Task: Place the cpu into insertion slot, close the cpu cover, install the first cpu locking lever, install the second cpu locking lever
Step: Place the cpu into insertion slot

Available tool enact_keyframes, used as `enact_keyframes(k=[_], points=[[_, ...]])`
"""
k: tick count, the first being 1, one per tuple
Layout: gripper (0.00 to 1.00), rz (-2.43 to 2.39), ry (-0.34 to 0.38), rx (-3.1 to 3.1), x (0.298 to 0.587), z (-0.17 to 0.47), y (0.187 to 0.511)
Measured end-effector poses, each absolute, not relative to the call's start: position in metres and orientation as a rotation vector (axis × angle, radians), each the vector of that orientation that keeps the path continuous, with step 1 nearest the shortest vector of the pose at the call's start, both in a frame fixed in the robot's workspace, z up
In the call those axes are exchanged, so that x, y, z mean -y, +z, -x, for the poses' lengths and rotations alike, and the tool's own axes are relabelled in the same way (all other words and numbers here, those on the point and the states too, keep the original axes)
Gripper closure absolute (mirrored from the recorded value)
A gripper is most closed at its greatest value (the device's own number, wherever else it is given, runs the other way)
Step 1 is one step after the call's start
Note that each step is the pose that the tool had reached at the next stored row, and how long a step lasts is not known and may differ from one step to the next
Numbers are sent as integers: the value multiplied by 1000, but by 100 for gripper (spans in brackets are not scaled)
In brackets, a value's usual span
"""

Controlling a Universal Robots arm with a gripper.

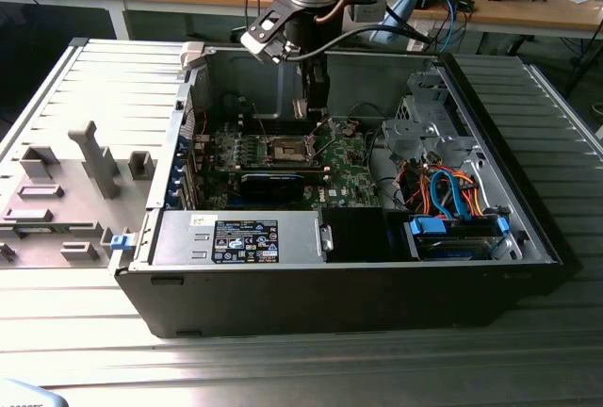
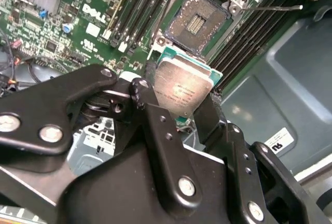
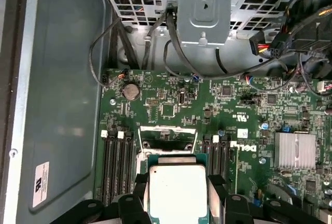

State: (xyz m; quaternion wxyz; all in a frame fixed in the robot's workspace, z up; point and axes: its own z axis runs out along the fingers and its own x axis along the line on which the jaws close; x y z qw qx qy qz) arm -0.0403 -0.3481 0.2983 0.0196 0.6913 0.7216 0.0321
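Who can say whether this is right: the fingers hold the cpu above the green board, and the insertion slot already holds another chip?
One part is wrong. The fingers hold the cpu above the green board, but the insertion slot is empty: the second wrist view shows its dark centre bare.

The flat grey cpu hung in the air. In the exterior view, the open insertion slot lay at its 7 o'clock.

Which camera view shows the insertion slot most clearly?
The second wrist view: the insertion slot lies uncovered, dark centre visible. In the first wrist view the cpu hides part of it; the exterior view shows it distant.
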Motion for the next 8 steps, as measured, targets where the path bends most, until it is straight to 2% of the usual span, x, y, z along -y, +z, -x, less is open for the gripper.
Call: enact_keyframes(k=[8], points=[[46, -2158, 99, -2227, 339, 51, 286]])
